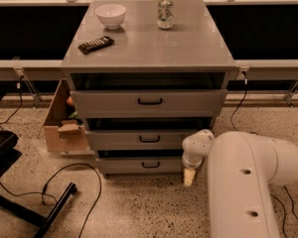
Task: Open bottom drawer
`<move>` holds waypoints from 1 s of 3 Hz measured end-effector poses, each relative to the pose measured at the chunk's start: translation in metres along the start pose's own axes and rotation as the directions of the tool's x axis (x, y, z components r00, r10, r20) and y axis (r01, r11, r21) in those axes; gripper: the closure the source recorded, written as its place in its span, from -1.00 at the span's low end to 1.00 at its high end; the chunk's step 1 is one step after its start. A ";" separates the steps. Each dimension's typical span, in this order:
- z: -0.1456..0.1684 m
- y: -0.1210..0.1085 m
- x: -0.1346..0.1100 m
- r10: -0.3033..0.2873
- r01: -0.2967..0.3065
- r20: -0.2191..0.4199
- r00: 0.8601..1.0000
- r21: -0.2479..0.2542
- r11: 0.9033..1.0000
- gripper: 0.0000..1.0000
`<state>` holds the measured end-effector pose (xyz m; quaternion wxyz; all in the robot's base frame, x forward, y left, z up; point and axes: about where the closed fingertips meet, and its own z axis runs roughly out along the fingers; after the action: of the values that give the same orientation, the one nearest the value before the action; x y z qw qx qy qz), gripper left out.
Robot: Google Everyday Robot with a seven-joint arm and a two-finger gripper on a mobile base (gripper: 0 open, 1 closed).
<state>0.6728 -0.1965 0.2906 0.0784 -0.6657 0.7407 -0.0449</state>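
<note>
**End effector low at the desk's right front corner, bottom drawer not yet drawn**

The end effector (188,176) is seen just in front of the desk (149,48), low at its right front corner, with its pale tip pointed down toward the floor (139,207). Whether it is released or clenched cannot be told, and nothing is seen to be grasped. It is carried by the white arm (248,182), which fills the space in front of the desk's right side.

The bottom drawer (124,165) is found at the foot of the desk, as the lowest and shallowest of three grey fronts. It is judged to be shut or nearly so. Its small black handle (150,164) is set at the centre of the front, apart from the end effector and to the desk's left of it.

The long axis of the drawer front is laid level, across the desk from side to side, and the handle bar is aligned the same way. The front is faced outward, toward the camera, so the drawer is expected to slide straight out along that line.

For the step in hand, the end effector is best brought sideways along the front to the handle, at handle height. The bar should then be taken squarely across its short section. The pull should be kept straight and level, so that the drawer is not skewed on its runners. The middle drawer (119,139) above should be left untouched.
</note>
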 end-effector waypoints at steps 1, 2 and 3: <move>0.020 -0.009 -0.021 -0.028 0.028 0.012 1.000 -0.003 1.000 -1.00; 0.058 0.006 -0.049 -0.071 0.072 0.024 0.997 -0.066 0.995 -1.00; 0.066 0.004 -0.049 -0.062 0.063 0.020 0.998 -0.068 0.996 -1.00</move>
<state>0.6855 -0.1454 0.2281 0.0606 -0.6914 0.7198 -0.0158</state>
